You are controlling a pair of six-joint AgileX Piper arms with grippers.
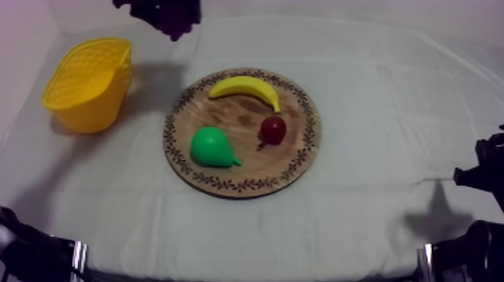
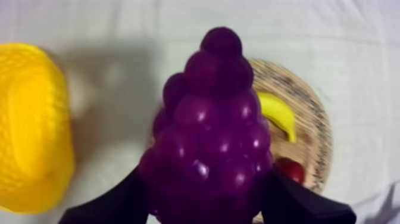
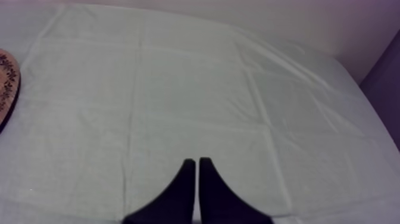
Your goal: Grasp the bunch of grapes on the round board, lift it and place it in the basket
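Gripping grapes [image 2: 211, 137] with left hand [image 2: 208, 184], right hand [image 3: 197, 179] clenched empty, we are risking release short of the basket [image 1: 86, 82] at their eight o'clock.

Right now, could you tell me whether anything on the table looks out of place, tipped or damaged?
Nothing stands out. The yellow basket stands upright on the cloth; the banana, pear and small red fruit lie on the wooden board; the left gripper holds the bunch of grapes clear of the board.
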